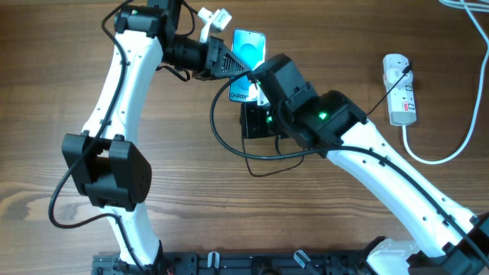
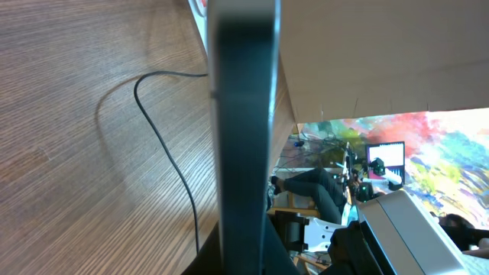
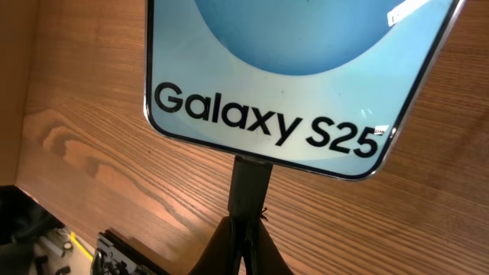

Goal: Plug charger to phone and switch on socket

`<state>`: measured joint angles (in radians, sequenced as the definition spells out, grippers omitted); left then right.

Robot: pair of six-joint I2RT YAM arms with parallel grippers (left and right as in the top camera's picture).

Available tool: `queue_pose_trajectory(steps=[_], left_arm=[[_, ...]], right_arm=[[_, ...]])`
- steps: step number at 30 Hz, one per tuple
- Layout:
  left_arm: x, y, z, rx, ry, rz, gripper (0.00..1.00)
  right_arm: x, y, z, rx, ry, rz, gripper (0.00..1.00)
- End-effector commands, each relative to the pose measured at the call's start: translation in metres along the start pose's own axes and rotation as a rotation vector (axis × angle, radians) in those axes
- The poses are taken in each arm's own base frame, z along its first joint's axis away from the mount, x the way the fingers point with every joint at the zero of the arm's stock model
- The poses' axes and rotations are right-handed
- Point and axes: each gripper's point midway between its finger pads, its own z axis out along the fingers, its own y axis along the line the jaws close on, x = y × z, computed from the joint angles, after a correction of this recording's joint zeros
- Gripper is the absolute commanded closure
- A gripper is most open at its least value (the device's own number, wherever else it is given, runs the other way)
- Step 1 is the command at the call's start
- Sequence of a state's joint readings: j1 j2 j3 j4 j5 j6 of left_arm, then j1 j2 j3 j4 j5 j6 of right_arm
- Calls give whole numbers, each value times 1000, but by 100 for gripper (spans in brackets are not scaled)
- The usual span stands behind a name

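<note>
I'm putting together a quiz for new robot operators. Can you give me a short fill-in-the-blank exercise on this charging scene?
1. The text on the phone reads Galaxy ____.
2. The plug tip of the charger is pinched by the ____ gripper, right at the phone's edge.
3. The socket lies apart from both arms, and its lead is ____ in colour.

Missing words: S25; right; white.
</note>
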<state>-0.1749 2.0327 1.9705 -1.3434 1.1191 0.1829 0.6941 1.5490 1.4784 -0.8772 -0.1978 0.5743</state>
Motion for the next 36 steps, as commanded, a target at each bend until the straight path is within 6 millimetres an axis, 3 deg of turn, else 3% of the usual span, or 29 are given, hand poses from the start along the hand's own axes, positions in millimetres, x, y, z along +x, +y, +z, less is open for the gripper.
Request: queue_pose_trajectory(steps=[1,12,17,23,27,31,33,36], left_arm=[[7,-15,3,18,20,21,96],[7,-15,3,18,20,21,96],[6,-15,3,17,19,24,96],[2,-1,2,-62,10,-15,96],[0,9,1,-119,4,4,96],[1,12,1,-140,10,24,96],[3,10,1,-126,19,76,96],[10,6,2,-100,44,161,96]], right_arm=[[-36,-17,-7,79,-145,-14,95],[-45,-19,-11,80,-171,-28,95],[-39,-22,-11,94,-144,-23,83],[-25,-24,-9,90,-82,-16,76],[-13,-16,-9,38,-22,-12,52],[1,-17,-11,35,34,3,11],[7,-25,-17,57,57,34,2],[10,-44,-37,93,56,153,1]])
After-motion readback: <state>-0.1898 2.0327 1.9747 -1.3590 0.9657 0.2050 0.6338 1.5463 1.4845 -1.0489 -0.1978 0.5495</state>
